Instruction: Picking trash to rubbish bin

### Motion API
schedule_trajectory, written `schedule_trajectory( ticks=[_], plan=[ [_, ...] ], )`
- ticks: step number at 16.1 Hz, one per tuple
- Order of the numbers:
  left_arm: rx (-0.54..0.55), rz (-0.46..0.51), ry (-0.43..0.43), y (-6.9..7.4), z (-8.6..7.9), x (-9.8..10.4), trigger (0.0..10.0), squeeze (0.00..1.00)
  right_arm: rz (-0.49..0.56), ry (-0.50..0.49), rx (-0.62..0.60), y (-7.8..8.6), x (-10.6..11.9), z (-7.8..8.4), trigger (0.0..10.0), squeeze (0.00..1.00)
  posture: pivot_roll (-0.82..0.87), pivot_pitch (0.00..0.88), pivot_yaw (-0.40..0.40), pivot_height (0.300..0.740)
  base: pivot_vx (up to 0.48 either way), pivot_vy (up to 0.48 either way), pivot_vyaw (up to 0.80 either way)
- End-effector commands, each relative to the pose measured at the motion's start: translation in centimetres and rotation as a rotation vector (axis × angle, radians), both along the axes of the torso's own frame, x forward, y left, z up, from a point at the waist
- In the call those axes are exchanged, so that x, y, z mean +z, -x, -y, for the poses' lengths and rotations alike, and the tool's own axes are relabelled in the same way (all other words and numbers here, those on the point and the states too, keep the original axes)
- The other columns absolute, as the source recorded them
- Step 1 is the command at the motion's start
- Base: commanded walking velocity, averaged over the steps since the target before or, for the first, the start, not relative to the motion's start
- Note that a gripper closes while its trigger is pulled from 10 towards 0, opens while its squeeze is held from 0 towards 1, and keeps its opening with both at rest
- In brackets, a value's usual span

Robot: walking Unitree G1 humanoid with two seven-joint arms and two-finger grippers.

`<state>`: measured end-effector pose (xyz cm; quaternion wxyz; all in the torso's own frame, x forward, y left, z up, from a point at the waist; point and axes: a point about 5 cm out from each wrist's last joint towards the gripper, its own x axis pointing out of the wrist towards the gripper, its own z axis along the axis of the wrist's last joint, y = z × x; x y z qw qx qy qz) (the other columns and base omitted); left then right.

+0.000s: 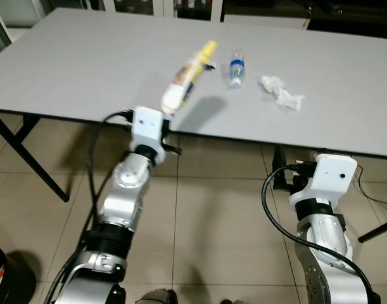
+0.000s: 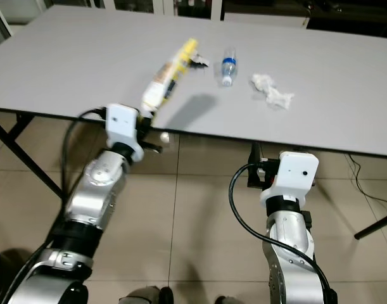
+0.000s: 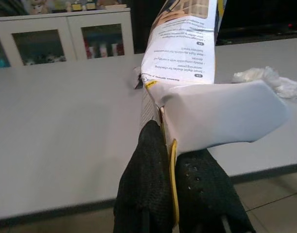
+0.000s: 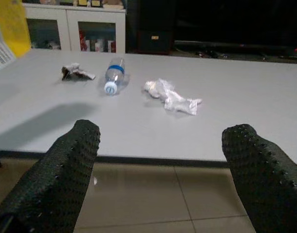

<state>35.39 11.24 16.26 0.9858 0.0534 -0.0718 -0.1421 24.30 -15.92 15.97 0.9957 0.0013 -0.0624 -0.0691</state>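
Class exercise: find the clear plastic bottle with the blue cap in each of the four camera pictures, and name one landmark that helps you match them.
Left eye view: plastic bottle lies on the grey table, upper centre.
Right eye view: bottle, upper centre.
Left wrist view: not in it.
Right wrist view: bottle, upper left of centre.
Shared landmark: crumpled white wrapper beside it.

Black bin (image 1: 4, 277) cut by the frame corner (its label unreadable).

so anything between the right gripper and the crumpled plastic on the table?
Nothing visible. The open right gripper sits just off the table edge, higher than the top, facing the crumpled plastic; only bare tabletop lies between them.
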Motion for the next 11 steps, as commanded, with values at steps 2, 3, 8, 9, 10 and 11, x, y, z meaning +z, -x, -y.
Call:
schedule_trajectory(
  ticks=[2,3,8,9,10,11],
  plan=[
    [-0.030,0.032,-0.002,-0.45,0.43,1.02,10.0,0.00,0.014,0.019,-0.025,0.00,0.31,0.21,10.0,0.00,0.10,0.109,-0.012,0.740,0.480,0.000,0.00],
    [-0.042,0.031,0.000,-0.43,0.62,0.99,10.0,0.00,0.013,0.021,-0.033,0.02,0.28,0.36,10.0,0.00,0.09,0.107,-0.010,0.740,0.480,0.000,0.00],
    [-0.066,0.033,-0.002,-0.46,1.05,0.91,10.0,0.00,0.020,0.032,-0.052,-0.10,0.39,0.48,10.0,0.00,0.09,0.101,-0.007,0.740,0.480,0.000,0.00],
    [-0.069,0.034,-0.001,-0.45,1.10,0.91,10.0,0.00,0.021,0.032,-0.053,-0.11,0.40,0.46,10.0,0.00,0.09,0.101,-0.007,0.740,0.480,0.000,0.00],
    [-0.069,0.034,-0.001,-0.47,1.09,0.92,10.0,0.00,0.022,0.031,-0.053,-0.15,0.40,0.43,10.0,0.00,0.10,0.098,-0.006,0.740,0.480,0.000,0.00],
    [-0.073,0.035,0.001,-0.51,1.10,0.93,10.0,0.00,0.024,0.031,-0.048,-0.32,0.44,0.28,10.0,0.00,0.10,0.097,-0.006,0.740,0.480,0.000,0.00]
  ],
)
